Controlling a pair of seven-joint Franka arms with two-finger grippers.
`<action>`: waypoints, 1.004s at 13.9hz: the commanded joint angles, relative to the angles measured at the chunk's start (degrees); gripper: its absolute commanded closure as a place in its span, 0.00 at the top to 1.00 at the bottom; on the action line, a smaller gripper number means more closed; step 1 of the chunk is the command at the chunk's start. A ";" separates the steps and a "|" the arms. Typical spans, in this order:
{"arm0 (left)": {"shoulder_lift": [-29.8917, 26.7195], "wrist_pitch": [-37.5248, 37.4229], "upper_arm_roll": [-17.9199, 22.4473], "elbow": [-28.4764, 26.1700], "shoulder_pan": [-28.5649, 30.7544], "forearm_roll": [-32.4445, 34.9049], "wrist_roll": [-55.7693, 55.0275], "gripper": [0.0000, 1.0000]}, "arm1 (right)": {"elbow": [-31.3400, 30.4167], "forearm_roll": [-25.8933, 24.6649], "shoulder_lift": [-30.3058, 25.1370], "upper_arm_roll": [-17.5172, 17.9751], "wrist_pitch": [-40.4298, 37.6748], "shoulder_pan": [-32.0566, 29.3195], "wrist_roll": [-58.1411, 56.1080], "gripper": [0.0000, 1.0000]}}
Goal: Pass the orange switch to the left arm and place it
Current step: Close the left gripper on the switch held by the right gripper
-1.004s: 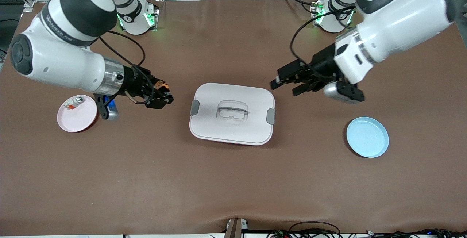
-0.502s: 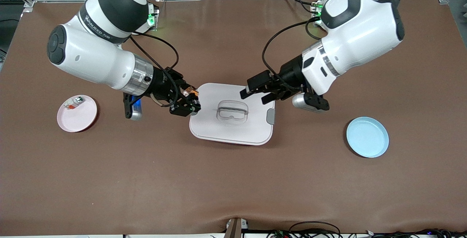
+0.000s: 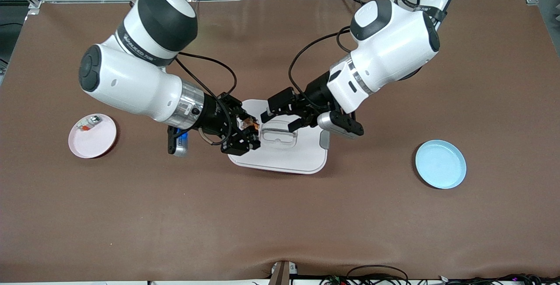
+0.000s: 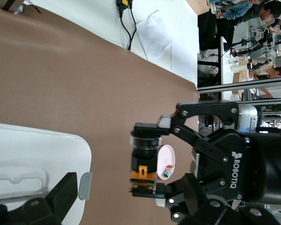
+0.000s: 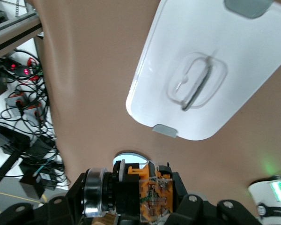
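So right gripper (image 3: 250,131) jaws are clamped on the orange switch (image 3: 249,123) over the box (image 3: 306,156); left gripper (image 3: 280,116) jaws wide open w/ nothing in them, just beside the switch.

The whole tabletop (image 3: 280,215) is taken in from a high camera facing the arm bases, which line the upper edge of that view. The left wrist view is aimed close along its own arm toward the right gripper (image 4: 145,164). The right wrist view is pointed down from close range. The box (image 3: 302,156) (image 4: 37,154) (image 5: 225,75) is shared by all three views.
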 commanded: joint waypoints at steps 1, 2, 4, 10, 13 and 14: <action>2.49 1.39 0.01 2.66 -0.18 -1.30 6.35 1.00 | 3.77 1.08 2.63 -0.74 1.10 1.51 2.44 0.00; 2.93 2.96 -0.08 2.75 -0.18 -1.30 7.42 1.00 | 4.64 1.08 3.24 -0.65 1.19 1.51 2.53 0.00; 4.95 4.82 -0.17 4.23 -0.18 -1.91 8.74 1.00 | 6.05 1.08 4.38 -0.57 1.62 1.51 4.19 0.00; 7.94 7.19 -0.08 6.00 -1.05 -5.16 12.88 1.00 | 7.28 1.17 4.83 -0.57 2.15 1.77 5.34 0.00; 9.61 9.48 -0.52 7.23 -1.58 -5.25 13.14 1.00 | 7.46 1.17 4.83 -0.48 3.20 2.12 6.74 0.00; 9.61 9.48 -0.61 7.23 -1.59 -5.25 13.14 1.00 | 7.46 1.17 4.83 -0.48 3.73 2.30 6.75 0.00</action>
